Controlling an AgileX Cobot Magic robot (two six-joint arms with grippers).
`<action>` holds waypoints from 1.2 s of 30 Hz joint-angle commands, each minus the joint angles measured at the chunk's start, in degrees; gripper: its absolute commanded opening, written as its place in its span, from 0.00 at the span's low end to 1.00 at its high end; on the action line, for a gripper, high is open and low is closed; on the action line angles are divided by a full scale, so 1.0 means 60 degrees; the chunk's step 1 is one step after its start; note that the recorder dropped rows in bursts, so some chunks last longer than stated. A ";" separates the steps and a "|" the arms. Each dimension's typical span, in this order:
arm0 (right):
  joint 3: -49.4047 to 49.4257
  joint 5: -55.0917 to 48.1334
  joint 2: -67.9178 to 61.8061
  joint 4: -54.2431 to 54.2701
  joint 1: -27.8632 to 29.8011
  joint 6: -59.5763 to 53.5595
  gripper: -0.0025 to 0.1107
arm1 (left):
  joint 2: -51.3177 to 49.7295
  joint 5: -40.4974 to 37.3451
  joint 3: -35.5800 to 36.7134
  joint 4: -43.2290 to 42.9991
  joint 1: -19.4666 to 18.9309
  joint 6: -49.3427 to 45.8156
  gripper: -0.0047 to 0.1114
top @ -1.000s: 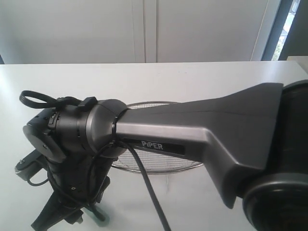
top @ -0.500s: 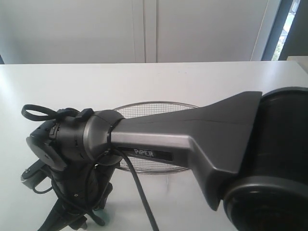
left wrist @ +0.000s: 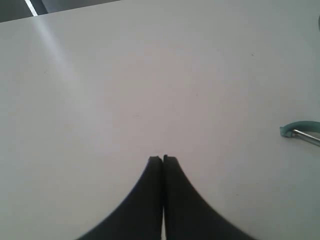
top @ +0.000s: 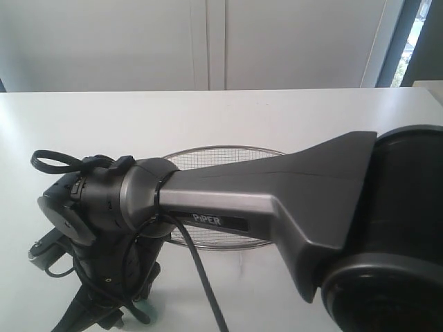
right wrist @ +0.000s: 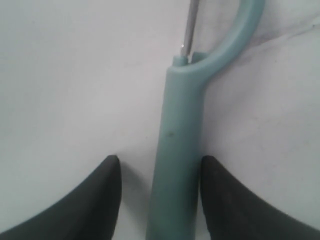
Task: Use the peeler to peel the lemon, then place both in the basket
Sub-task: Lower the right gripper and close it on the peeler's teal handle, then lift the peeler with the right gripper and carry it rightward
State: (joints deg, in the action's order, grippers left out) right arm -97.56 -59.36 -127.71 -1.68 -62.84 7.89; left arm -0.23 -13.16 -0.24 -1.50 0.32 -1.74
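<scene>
Two claws: the left claw [left wrist: 163,159] is pressed together over the worktop [left wrist: 150,75]; the right claw [right wrist: 160,162] stands apart astride the peeler [right wrist: 179,145] handle, lower left of the exterior view. Closing squarely, handle centred, should stop it twisting. No lemon shows.

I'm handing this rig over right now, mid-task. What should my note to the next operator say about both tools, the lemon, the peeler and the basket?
Left tool: shut, holding nothing, above the table.
Right tool: open, fingers either side of the peeler handle, which lies on the table; not gripped yet.
Basket: on the table, largely hidden behind the right arm; contents not visible.
Lemon: in no view.
Done: nothing that shows. Left: grip peeler, peel lemon, put both in basket.
</scene>
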 commanded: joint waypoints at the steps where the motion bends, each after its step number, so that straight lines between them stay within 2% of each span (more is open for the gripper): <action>1: 0.0058 0.0024 0.0027 -0.0081 0.0010 -0.0002 0.44 | 0.0039 -0.0036 0.0040 -0.0014 0.0061 -0.0033 0.04; 6: 0.0058 0.0013 0.0027 -0.0081 0.0010 0.0016 0.43 | 0.0039 -0.0036 0.0040 -0.0014 0.0061 -0.0033 0.04; 11: 0.0058 -0.0077 -0.0225 -0.0081 0.0010 0.0054 0.32 | 0.0039 -0.0036 0.0040 -0.0014 0.0061 -0.0033 0.04; 13: 0.0058 -0.0122 -0.0361 -0.0081 0.0010 0.0319 0.14 | 0.0039 -0.0036 0.0040 -0.0014 0.0061 -0.0033 0.04; 14: 0.0058 -0.0122 -0.0389 -0.0081 0.0010 0.0319 0.02 | 0.0039 -0.0036 0.0040 -0.0014 0.0061 -0.0033 0.04; 27: 0.0058 -0.0059 0.0346 -0.0223 0.0010 0.0188 0.02 | 0.0039 -0.0036 0.0040 -0.0014 0.0061 -0.0033 0.04; 36: 0.0058 -0.0197 0.1797 -0.0247 0.0010 -0.0356 0.02 | 0.0039 -0.0036 0.0040 -0.0014 0.0061 -0.0033 0.04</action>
State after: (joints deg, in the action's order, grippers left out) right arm -97.54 -59.62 -118.90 -2.62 -62.84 6.98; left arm -0.23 -13.16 -0.24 -1.50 0.32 -1.74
